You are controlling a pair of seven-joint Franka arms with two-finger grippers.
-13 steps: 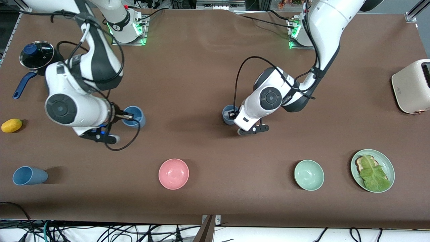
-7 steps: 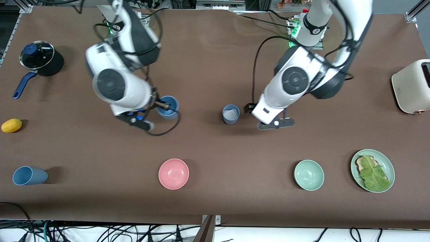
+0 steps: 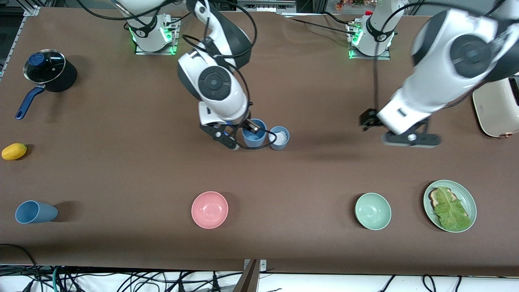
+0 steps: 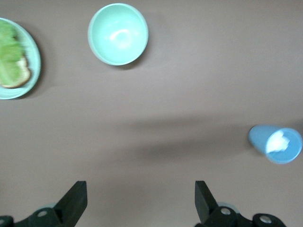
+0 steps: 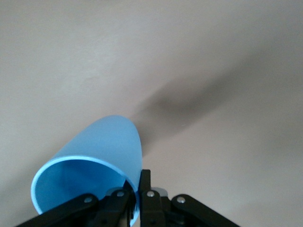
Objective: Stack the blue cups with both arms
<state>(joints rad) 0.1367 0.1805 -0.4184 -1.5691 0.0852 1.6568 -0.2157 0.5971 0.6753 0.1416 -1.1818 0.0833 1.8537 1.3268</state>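
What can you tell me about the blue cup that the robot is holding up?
The sky blue cup is a small, handleless, tapered tumbler that looks like matte plastic. Its inside, as far as it shows, looks empty. The right tool pinches its rim, one finger inside and one outside. It hangs over the brown table, close beside a duller blue cup that stands upright with something white inside.

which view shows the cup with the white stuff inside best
The front view: the standing slate blue cup shows whole at mid-table, white material inside, beside the sky blue cup held by the right gripper. The left wrist view shows it blurred at the picture's edge. The right wrist view shows only the held cup.
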